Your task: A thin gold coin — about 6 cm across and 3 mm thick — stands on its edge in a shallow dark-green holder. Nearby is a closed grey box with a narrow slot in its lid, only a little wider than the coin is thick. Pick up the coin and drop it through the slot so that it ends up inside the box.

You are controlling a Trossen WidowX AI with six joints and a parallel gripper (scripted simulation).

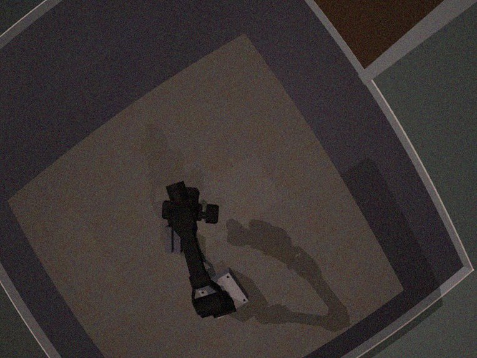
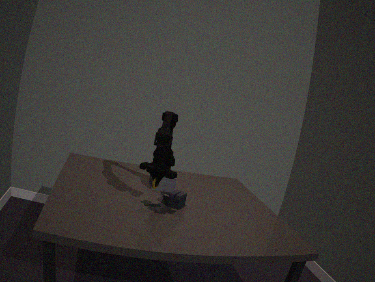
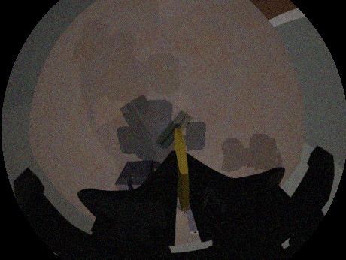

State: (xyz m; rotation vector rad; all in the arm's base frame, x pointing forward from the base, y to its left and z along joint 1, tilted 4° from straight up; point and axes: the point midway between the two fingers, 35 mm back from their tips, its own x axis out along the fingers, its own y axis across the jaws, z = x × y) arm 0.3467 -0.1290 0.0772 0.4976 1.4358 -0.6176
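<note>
My gripper [image 3: 177,154] is shut on the thin gold coin [image 3: 180,144] [image 2: 154,183] and holds it on edge, raised above the table. The dark-green holder [image 3: 166,136] [image 2: 147,203] lies on the table beyond the coin in the wrist view, turned at an angle to it. The arm hides most of the holder in the top view. The closed grey box [image 1: 173,242] [image 2: 177,200] [image 3: 132,173] stands beside the holder, partly under the arm in the top view. Its dark slot shows in the lid. In the wrist view the left finger covers part of the box.
The arm's pale base [image 1: 234,290] [image 2: 167,185] stands behind the box in the exterior view. The wooden table [image 1: 242,102] [image 2: 212,230] carries everything. Shadows of the arm fall over the holder. The light is dim.
</note>
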